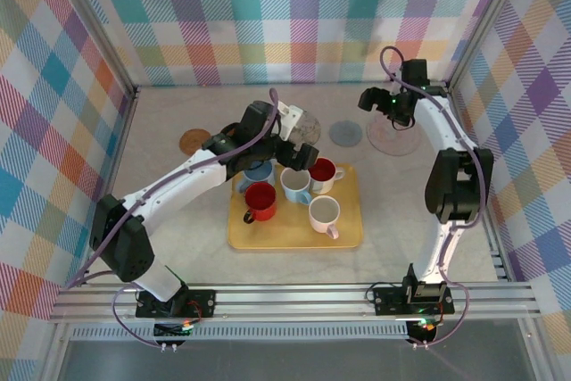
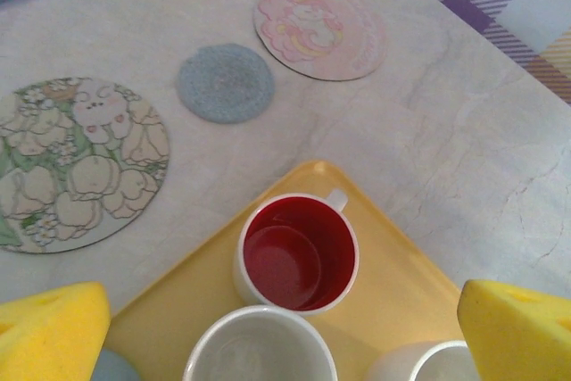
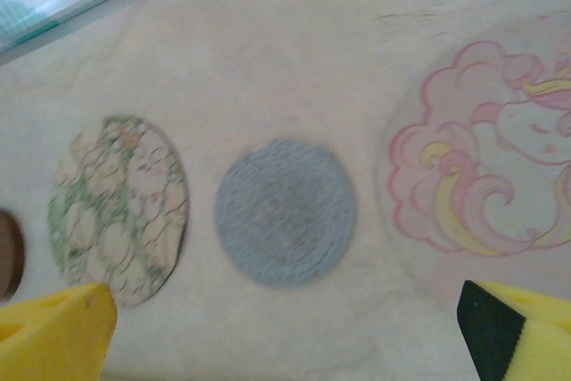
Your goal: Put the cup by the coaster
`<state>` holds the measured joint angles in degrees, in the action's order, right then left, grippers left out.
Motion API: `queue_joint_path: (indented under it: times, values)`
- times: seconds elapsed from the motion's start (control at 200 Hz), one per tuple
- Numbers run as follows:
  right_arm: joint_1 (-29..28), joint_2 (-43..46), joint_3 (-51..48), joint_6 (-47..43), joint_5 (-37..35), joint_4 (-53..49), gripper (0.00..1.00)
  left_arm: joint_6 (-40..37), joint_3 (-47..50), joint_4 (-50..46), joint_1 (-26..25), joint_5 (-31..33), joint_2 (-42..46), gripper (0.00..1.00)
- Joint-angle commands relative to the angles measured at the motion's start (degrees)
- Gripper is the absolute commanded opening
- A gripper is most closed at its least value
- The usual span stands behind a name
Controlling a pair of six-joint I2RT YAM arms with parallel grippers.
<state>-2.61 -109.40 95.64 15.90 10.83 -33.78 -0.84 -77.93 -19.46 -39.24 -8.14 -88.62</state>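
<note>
On the tray (image 1: 348, 234) stand five cups. Nearest the bases are a pinkish cup (image 1: 324, 213) and a red cup (image 1: 260, 200). Behind them are a white cup (image 1: 294, 185), a blue cup (image 1: 259, 172) and a red-lined cup (image 2: 297, 252) by the far edge. The left gripper (image 1: 299, 154) hangs over that far edge, fingers (image 2: 53, 327) spread wide, holding nothing, with the red-lined cup below and between them. Beyond the tray, five coasters lie on the table (image 1: 178, 220): two brown coasters (image 1: 194, 141) at left, then floral coaster (image 2: 80, 162), grey coaster (image 2: 225, 83) and pink coaster (image 2: 321, 31). Farthest, the right gripper (image 1: 370, 100) hovers by the grey and pink coasters, jaws wide apart and empty
</note>
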Motion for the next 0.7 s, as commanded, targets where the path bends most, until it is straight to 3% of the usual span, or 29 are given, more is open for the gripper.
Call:
queue_joint_path:
  times: [0.0, 0.33, 0.695]
  values:
    - [-1.2, 5.5, -3.9, -4.1, 4.9, 1.8, 0.99, 0.2, -1.8, -3.5, 0.3, 3.2, 4.3, 1.00]
    - [-6.3, 26.0, -21.4, -11.8, 7.6, 4.9, 0.99, 1.7, 1.1, -13.1, 0.3, 10.7, 14.5, 1.00]
    - [-9.4, 45.9, -33.4, -15.7, 12.4, 3.6, 0.99, 10.8, 3.5, -27.6, 0.3, 15.6, 19.6, 1.00]
